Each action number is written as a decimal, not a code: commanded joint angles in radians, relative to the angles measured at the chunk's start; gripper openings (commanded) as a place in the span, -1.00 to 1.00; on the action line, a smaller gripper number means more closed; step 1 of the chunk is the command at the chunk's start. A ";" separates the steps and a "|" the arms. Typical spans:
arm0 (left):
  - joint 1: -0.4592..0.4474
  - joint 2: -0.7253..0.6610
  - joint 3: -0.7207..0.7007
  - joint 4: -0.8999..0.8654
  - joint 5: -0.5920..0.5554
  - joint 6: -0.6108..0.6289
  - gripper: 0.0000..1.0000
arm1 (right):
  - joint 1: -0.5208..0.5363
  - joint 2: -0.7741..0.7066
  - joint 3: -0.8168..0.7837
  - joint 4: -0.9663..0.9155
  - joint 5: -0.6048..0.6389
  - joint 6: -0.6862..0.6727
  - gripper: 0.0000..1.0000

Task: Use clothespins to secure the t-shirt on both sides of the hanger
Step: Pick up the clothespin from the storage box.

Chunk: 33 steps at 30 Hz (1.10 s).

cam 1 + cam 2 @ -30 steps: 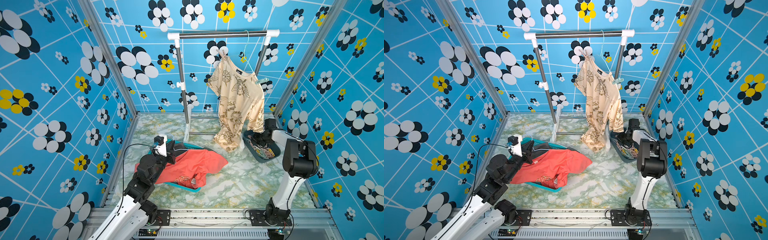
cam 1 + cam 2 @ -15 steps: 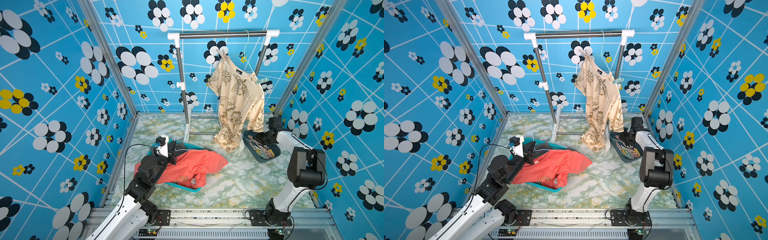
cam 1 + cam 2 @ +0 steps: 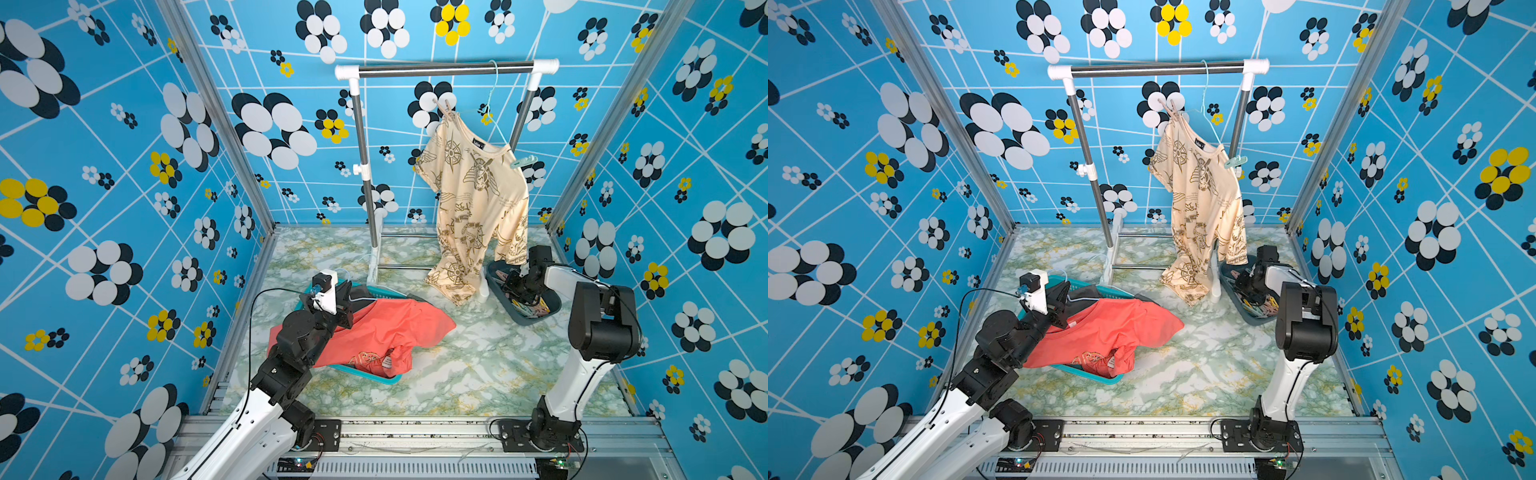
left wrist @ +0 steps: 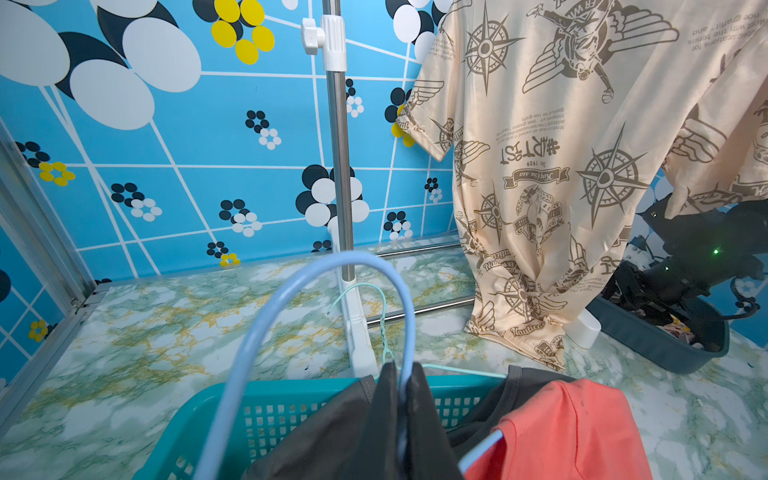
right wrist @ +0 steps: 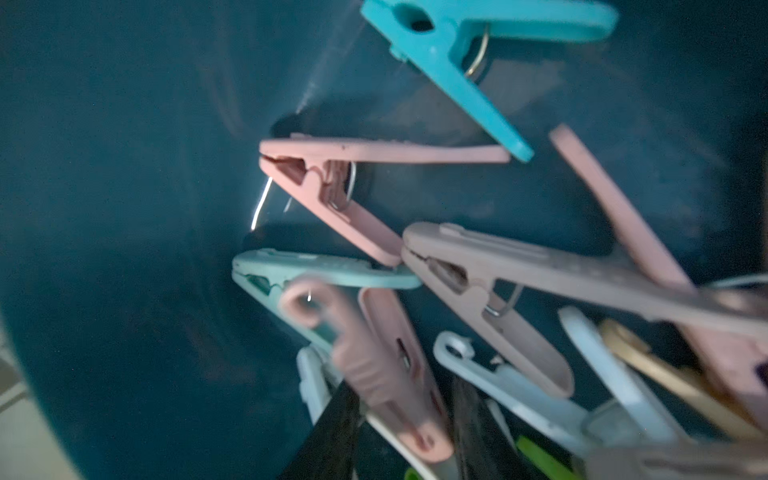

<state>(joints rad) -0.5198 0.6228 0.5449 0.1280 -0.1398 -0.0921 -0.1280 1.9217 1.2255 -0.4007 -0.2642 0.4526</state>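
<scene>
Deep in dark bin point(image 3: 517, 321) on worktop point(image 3: 478, 365), right fingers point(image 5: 332, 436) stood spread, blurred pink clothespin point(image 5: 374, 365) between them, loose clothespins point(image 5: 478, 270) around. Over teal basket point(image 4: 270, 390), left fingers point(image 4: 428, 424) pinched blue hanger point(image 4: 353, 257); orange shirt point(image 3: 386, 332) draped across basket. On rack point(image 3: 444, 68), mint clothespin point(image 3: 523, 161) gripped shoulder of hanging t-shirt point(image 3: 473, 199).

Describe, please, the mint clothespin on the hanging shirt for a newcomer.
A clothes rail stands at the back, a beige printed t-shirt hanging from it. The clothespin grips its lower shoulder, unlike the loose ones in the dark tray.
</scene>
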 commanded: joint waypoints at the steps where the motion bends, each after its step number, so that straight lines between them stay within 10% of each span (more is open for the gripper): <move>1: -0.009 -0.009 -0.012 0.035 -0.009 0.015 -1.00 | -0.004 0.040 -0.016 0.028 -0.024 0.028 -0.31; 8: -0.012 -0.023 -0.018 0.044 -0.017 0.020 -1.00 | -0.004 -0.034 -0.047 0.069 -0.021 0.032 -0.99; 23: -0.031 -0.013 -0.015 0.038 -0.023 0.020 -1.00 | 0.011 -0.357 -0.139 0.008 0.096 -0.039 -1.00; 33: -0.029 -0.017 -0.017 0.039 -0.057 0.048 -1.00 | 0.333 -0.671 -0.311 -0.176 0.310 -0.038 -1.00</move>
<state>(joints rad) -0.5457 0.6121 0.5438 0.1287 -0.1703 -0.0731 0.1173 1.2972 0.9611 -0.4652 -0.0608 0.4229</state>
